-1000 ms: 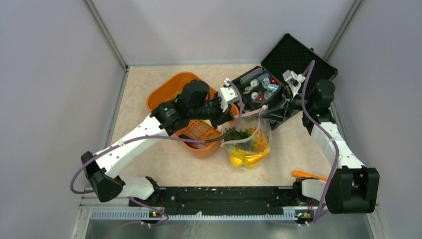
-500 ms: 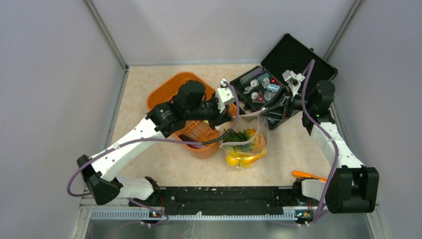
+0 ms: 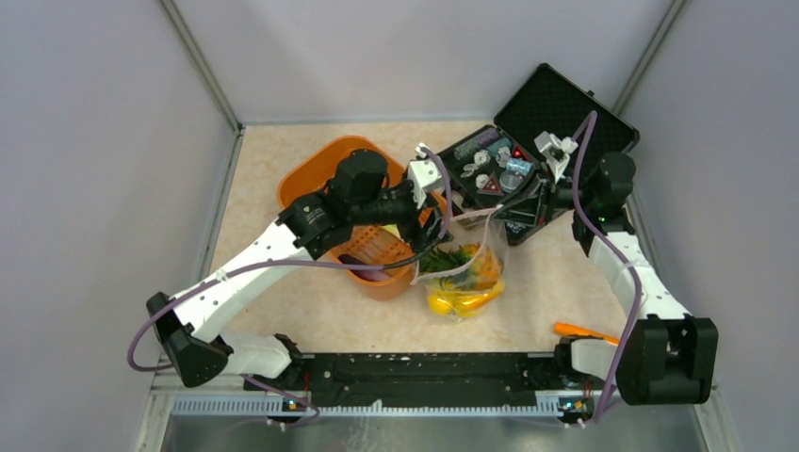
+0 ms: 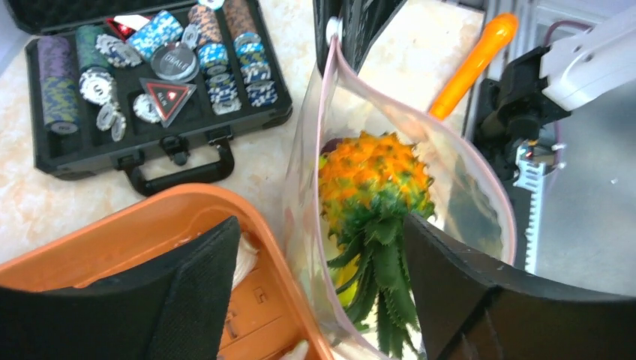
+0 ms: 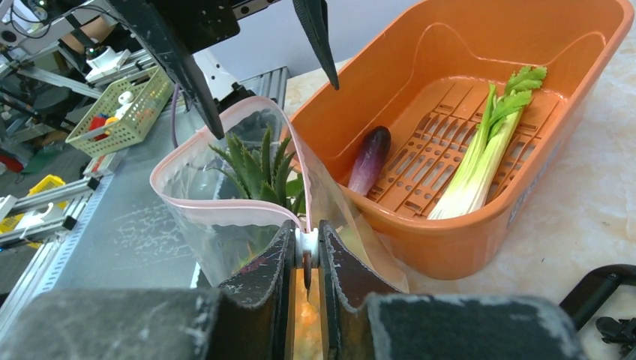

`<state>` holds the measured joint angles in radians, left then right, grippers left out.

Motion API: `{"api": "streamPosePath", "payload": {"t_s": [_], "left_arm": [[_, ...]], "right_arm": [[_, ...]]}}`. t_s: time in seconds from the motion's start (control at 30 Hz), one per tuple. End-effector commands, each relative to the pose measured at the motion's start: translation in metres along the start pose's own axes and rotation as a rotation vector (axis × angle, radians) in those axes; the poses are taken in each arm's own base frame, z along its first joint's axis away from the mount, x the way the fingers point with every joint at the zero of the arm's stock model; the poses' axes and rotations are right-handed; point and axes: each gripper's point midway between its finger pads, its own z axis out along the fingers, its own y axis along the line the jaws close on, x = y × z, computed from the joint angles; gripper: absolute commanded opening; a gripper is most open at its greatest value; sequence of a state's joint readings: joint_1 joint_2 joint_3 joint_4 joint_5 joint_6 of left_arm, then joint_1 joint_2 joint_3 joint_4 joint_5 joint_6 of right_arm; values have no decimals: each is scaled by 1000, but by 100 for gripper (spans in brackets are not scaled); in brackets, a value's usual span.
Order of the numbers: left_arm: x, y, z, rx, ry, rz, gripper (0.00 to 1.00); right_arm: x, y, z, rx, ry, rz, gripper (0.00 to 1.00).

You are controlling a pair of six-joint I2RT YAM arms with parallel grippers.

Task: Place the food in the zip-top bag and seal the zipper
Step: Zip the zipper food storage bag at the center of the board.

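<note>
**Transfer of the bag rim from left to right arm.** The zip-top bag [image 3: 464, 268] stands upright just beside the orange tub [image 3: 311, 179], against its outer wall, with its mouth gaping.

The right gripper [image 5: 306, 251] has just closed. Its two fingers are pinched together on the bag's rim at the end of the mouth farthest from the tub.

The left gripper [image 4: 319, 232], closed until a moment ago, now has its fingers spread wide over the end of the mouth nearest the tub, holding nothing.

Inside the bag, the pineapple [image 4: 371, 180] lies with its green crown toward the mouth, and yellow fruit [image 3: 452, 301] rests at the bottom.

Two items are not yet packed. The eggplant [image 5: 369, 159] and the leafy stalk [image 5: 480, 165] lie on the tub's slotted floor, the stalk on the side away from the bag.

The zipper [image 5: 225, 202] runs unpressed around the open mouth. A black case [image 4: 255, 124] of chips sits behind the bag, right beside the tub, and has no part in the task.

*Reading:* the right arm now appears to hold the mouth open, which frees the left arm to reach into the tub. Filling is judged partly done, and sealing has not begun.
</note>
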<state>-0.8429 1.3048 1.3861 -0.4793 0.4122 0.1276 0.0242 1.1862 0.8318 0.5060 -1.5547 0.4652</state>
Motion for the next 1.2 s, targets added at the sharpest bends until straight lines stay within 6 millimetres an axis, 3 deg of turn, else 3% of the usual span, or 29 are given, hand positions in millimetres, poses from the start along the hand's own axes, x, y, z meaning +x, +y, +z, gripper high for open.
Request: {"api": "streamPosePath", "payload": {"t_s": [0.0, 0.1, 0.23, 0.33, 0.5, 0.63, 0.83, 1.07, 1.17], "left_arm": [[-57, -16, -3, 93, -161, -21, 81], [-74, -22, 2, 152, -178, -34, 93], [-82, -35, 15, 178, -148, -65, 98], [-70, -39, 31, 103, -68, -65, 99], [-43, -24, 58, -90, 29, -49, 99], [-43, 1, 67, -248, -17, -103, 99], [-40, 18, 74, -381, -7, -82, 99], [-32, -15, 84, -200, 35, -102, 96], [-27, -24, 81, -161, 40, -129, 81]], "right_arm": [[-15, 21, 1, -37, 17, -90, 0], [-20, 20, 1, -10, 3, -95, 0], [-19, 5, 1, 58, -9, -85, 0], [-13, -13, -2, 167, 23, -73, 0], [-10, -11, -5, 183, 64, -80, 0], [-14, -6, -5, 188, 55, -100, 0], [-15, -5, -5, 191, 52, -110, 0], [-16, -9, -6, 217, 55, -112, 0], [-18, -10, -7, 229, 54, -120, 0]]}}
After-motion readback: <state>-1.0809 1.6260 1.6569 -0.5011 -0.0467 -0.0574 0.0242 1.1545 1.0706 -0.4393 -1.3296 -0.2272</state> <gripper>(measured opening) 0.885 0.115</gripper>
